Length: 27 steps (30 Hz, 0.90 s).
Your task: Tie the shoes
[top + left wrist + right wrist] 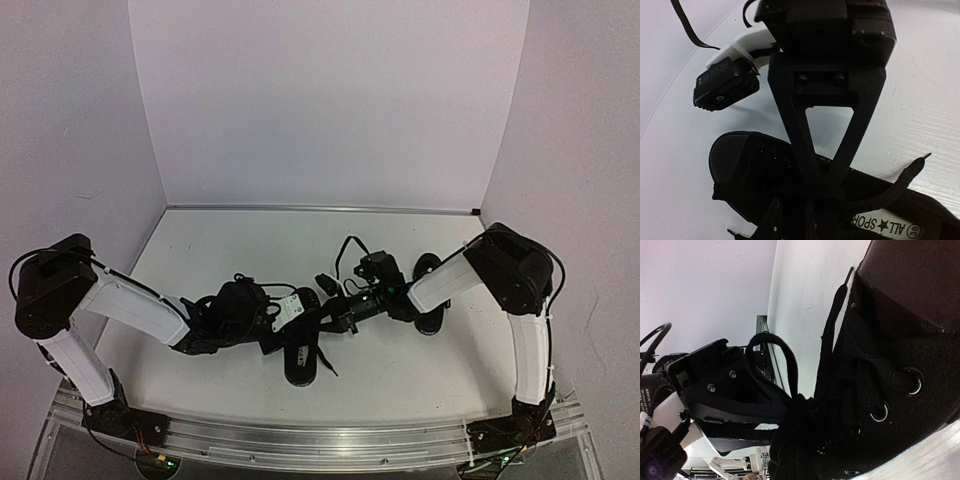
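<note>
One black shoe lies between the arms with its pale label showing inside. Both grippers meet over its laces. My left gripper has its tips slightly apart at the knot, where a black lace loop rises. My right gripper has its fingers closed to a point on the laces above the eyelets. A loose lace end trails across the shoe opening. My left gripper's own fingertips sit low over the dark tongue. A second black shoe lies behind the right arm, partly hidden.
The white table is walled by pale panels at the back and sides. A metal rail runs along the near edge by the arm bases. The right wrist camera and cable hang close above the shoe's toe.
</note>
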Tool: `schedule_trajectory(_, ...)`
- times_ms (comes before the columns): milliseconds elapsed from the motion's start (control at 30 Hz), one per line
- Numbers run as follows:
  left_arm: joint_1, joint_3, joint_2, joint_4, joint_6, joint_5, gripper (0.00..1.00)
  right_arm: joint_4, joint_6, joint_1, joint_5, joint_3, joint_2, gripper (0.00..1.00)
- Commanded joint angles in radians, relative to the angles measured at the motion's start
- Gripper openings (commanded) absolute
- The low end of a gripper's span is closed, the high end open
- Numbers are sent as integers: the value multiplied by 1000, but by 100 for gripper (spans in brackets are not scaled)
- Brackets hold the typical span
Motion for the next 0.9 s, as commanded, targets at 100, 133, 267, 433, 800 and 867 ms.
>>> schedule_trajectory(100,3,-14,-133,-91,10,23,22,39,-10,3,29,-21,-62,0)
schedule_trajectory(133,3,-19,-145,-100,9,22,24,39,-11,1,31,-24,-66,0)
schedule_trajectory(267,11,-44,-181,-125,5,11,29,38,-13,-4,43,-33,-81,0)
schedule_trajectory(433,48,-52,-237,-138,-29,12,39,37,-18,-7,52,-41,-97,0)
schedule_trajectory(800,162,28,-241,-145,-276,282,65,34,-19,-7,55,-35,-105,0)
schedule_trajectory(867,171,42,-219,-139,-302,319,66,33,-20,-7,55,-34,-108,0)
